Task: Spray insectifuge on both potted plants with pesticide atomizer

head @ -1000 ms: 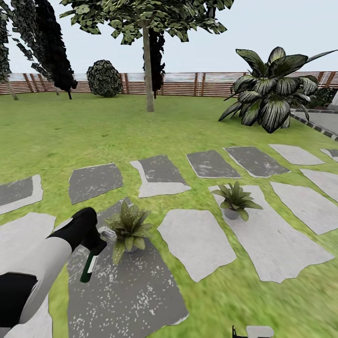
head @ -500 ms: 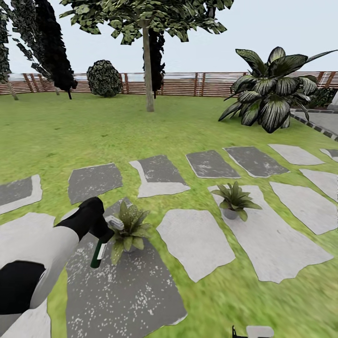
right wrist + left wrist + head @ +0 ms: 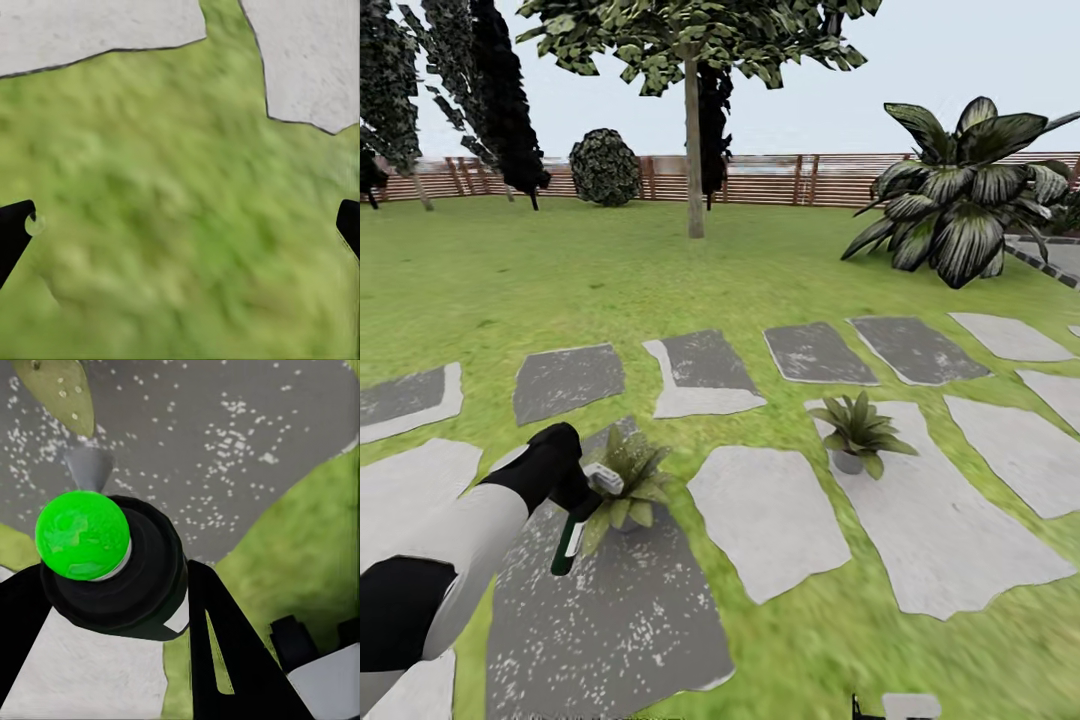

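Observation:
My left gripper [image 3: 580,495] is shut on the pesticide atomizer [image 3: 568,548], a slim dark-green bottle hanging tilted below the hand. Its whitish trigger head [image 3: 603,478] points into the leaves of the nearer potted plant [image 3: 625,480], which stands on a dark speckled stone [image 3: 610,620]. In the left wrist view the bottle [image 3: 124,577] sits between my black fingers [image 3: 225,652], end-on with a bright green end. The second potted plant [image 3: 857,428] stands in its grey pot on a pale stone to the right. My right gripper [image 3: 180,229] is open over grass.
Flat grey and dark stepping stones [image 3: 765,520] cross the lawn [image 3: 560,290]. A large striped-leaf plant [image 3: 960,195] stands at the back right, a tree trunk [image 3: 694,140] and a round bush [image 3: 605,168] before the brown slatted fence [image 3: 780,180].
My left gripper carried the atomizer up and toward the nearer plant, bringing its head into the leaves. The whole view then swung slightly left.

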You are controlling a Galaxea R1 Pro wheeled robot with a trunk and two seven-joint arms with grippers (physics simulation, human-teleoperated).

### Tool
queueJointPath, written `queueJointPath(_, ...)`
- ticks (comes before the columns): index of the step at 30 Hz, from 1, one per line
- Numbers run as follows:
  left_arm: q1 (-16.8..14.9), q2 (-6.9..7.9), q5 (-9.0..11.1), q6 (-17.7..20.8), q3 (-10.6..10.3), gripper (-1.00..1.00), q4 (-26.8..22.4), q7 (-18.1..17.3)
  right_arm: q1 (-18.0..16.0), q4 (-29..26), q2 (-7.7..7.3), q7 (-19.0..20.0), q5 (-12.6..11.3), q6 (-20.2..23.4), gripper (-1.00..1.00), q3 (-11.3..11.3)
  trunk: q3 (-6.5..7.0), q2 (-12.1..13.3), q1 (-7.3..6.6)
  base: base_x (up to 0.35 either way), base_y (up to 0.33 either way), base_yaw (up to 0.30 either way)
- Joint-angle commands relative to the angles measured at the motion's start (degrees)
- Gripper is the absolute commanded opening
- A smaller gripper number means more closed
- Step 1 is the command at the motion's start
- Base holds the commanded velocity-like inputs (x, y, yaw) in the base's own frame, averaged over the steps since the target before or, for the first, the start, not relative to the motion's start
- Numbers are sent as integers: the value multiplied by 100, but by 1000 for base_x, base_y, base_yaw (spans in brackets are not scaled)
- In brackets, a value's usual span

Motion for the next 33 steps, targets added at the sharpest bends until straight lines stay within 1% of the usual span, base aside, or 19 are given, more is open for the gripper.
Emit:
queueJointPath(1,-2,2,-54,28,-26,-100,-7,-58,-1,0,0,-5,-59,-14,100,51,-5,-2,-1,0,-273,275)
queueJointPath(7,13,6,-219,26,-28,-100,9,-56,-1,3,0,-4,-59,-14,100,51,-5,-2,-1,16,-248,277)
queueJointPath(11,19,29,-223,26,-31,-100,12,-52,-1,1,0,-4,-59,-14,100,51,-5,-2,-1,148,-234,234)
queueJointPath(19,20,24,-223,26,-30,-100,13,-42,-1,4,0,-4,-59,-14,100,51,-5,-2,-1,123,-246,45)
queueJointPath(25,20,28,-223,26,-31,-100,13,-42,-1,5,4,-4,-59,-14,100,51,-5,-2,-1,6,-271,251)
queueJointPath(28,28,93,-230,26,-31,-100,22,-33,-1,7,3,-4,-59,-14,100,51,-5,-2,-1,0,-272,275)
queueJointPath(30,75,121,-231,21,-29,-100,28,-24,-1,7,4,-4,-59,-14,100,51,-5,-2,-1,0,-267,275)
queueJointPath(33,270,140,-232,14,-23,-100,32,-10,-1,5,5,-4,-59,-14,100,51,-5,-2,-1,0,-208,248)
